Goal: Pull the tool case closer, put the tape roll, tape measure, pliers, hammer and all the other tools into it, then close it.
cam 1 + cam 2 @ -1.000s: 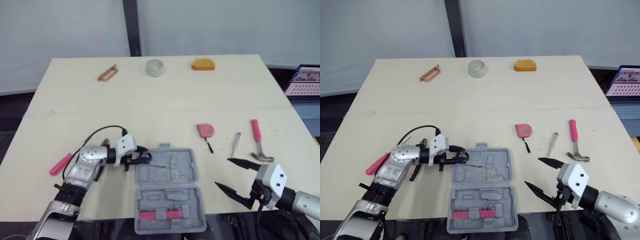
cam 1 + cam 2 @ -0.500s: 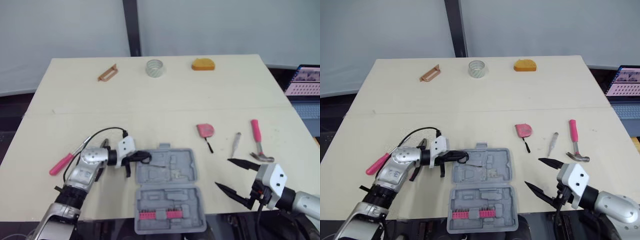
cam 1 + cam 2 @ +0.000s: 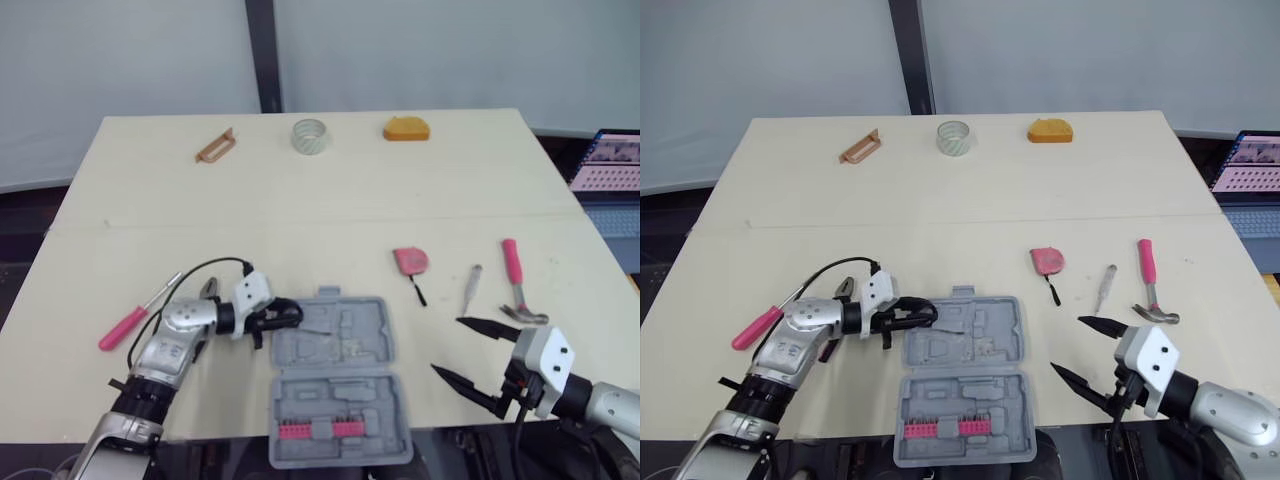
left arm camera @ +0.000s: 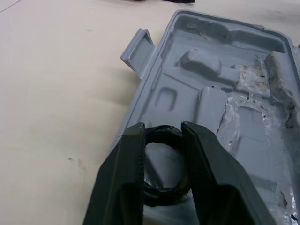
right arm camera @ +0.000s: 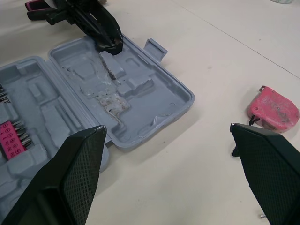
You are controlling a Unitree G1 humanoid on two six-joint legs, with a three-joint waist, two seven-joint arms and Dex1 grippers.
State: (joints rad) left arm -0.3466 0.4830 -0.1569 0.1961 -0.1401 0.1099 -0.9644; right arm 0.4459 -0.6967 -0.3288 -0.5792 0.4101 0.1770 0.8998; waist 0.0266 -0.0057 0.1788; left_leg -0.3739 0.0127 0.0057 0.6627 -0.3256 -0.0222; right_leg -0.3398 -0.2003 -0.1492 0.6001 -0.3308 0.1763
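Since the tool case [image 3: 350, 340] already lies open flat at the front edge of the table, about midway along it, I take the pulling step as done and the packing as under way.

- Left gripper [image 3: 288, 315] reaches in over the left rim of the case's far half. Fingers pinch a black roll [image 4: 164, 132], probably tape, with the gap between them no wider than the roll.
- The roll sits low over the moulded tray just inside that rim. I cannot tell whether it touches the plastic.
- Right gripper [image 3: 445, 344] hangs over the front right part of the table, spread wide, holding nothing and touching nothing.
- Waiting on the table: tape measure [image 3: 410, 261], small screwdriver [image 3: 471, 288] and hammer [image 3: 516, 280] towards the right edge, and a pink-handled screwdriver [image 3: 125, 327] towards the left edge. A clear tape roll [image 3: 309, 135] lies along the far edge, well apart from the case.

Judgement: the step in hand is setting the black roll into the case. The next move calls for finding a recess that fits it, spreading the fingers just enough to let go, then lifting straight out without catching the rim. The hammer side looks like work for the right arm.
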